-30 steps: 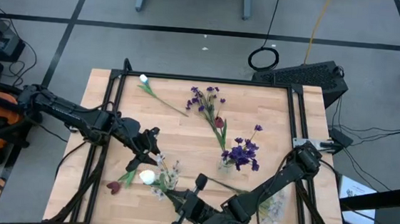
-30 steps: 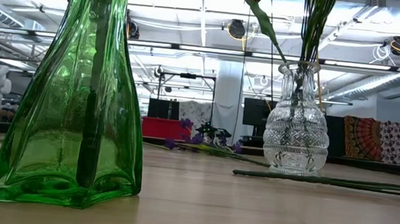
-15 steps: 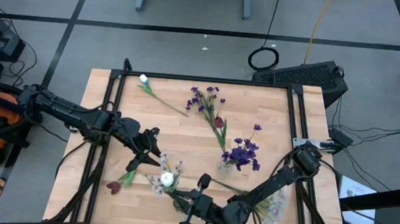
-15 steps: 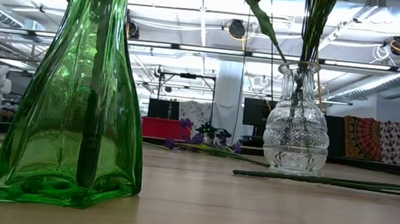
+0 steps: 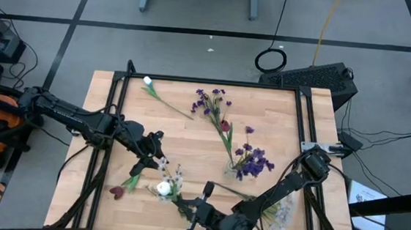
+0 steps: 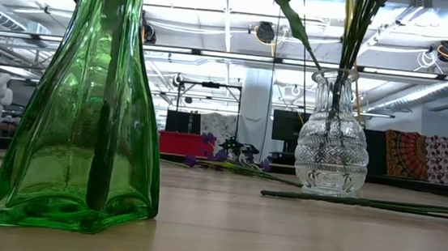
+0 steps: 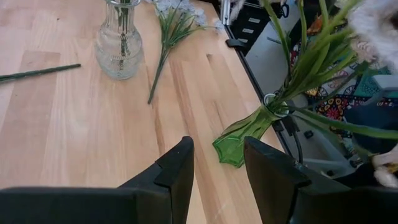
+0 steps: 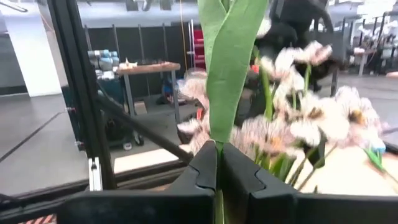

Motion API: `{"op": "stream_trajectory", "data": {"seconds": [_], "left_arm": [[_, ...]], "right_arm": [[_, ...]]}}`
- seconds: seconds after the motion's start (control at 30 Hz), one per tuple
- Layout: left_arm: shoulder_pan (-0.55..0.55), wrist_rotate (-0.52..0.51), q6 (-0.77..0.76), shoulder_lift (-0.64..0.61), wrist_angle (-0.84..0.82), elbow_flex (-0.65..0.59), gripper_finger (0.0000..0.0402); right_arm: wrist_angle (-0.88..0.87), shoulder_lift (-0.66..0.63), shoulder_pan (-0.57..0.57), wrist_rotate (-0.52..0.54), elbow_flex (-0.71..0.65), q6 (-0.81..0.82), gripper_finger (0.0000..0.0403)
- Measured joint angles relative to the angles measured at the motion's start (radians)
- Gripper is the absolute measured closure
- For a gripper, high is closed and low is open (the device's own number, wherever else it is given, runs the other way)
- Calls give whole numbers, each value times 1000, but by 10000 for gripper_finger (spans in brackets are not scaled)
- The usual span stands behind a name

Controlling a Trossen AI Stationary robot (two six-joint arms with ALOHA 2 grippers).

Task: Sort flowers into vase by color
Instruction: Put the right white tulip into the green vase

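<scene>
A green vase (image 6: 77, 129) stands near the table's near edge with white sprays (image 5: 176, 176) in it. My right gripper (image 5: 198, 203) is beside it, shut on a white flower (image 5: 163, 189). My left gripper (image 5: 158, 155) hovers open on the vase's far-left side; the vase's base (image 7: 231, 152) shows beyond its fingers. A clear vase (image 5: 234, 167) holds purple flowers (image 5: 255, 161) and a leaning dark red tulip (image 5: 224, 125). On the table lie a white bud (image 5: 148, 82), purple flowers (image 5: 210, 101), a dark red tulip (image 5: 116, 192) and white sprays (image 5: 280, 210). My right gripper pinches the white flower's green stem and leaf (image 8: 216, 134) between its two shut fingers. The fingers come about level from the table's right. The stem runs on past the fingertips toward the white bloom, which is clear of the table beside the green vase's sprays.
Black frame rails (image 5: 109, 122) run along the table's left and right edges. A loose green stem (image 6: 363, 203) lies on the wood in front of the clear vase. Bare wood (image 5: 181, 139) lies between the two vases.
My right gripper has sunk and tipped, still shut on the white flower. The flower's bloom has shifted toward the table's right and near edge. The purple flowers in the clear vase have leaned over and spread apart.
</scene>
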Motion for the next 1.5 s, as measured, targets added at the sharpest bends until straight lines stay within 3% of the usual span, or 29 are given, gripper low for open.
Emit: {"op": "stream_trajectory", "data": {"seconds": [0.9, 1.5], "left_arm": [[0, -4, -3, 0, -1, 0, 256], [-2, -6, -27, 0, -18, 0, 256]], "right_arm": [[-284, 0, 5, 2, 0, 162, 371], [-388, -59, 13, 5, 2, 189, 236]]}}
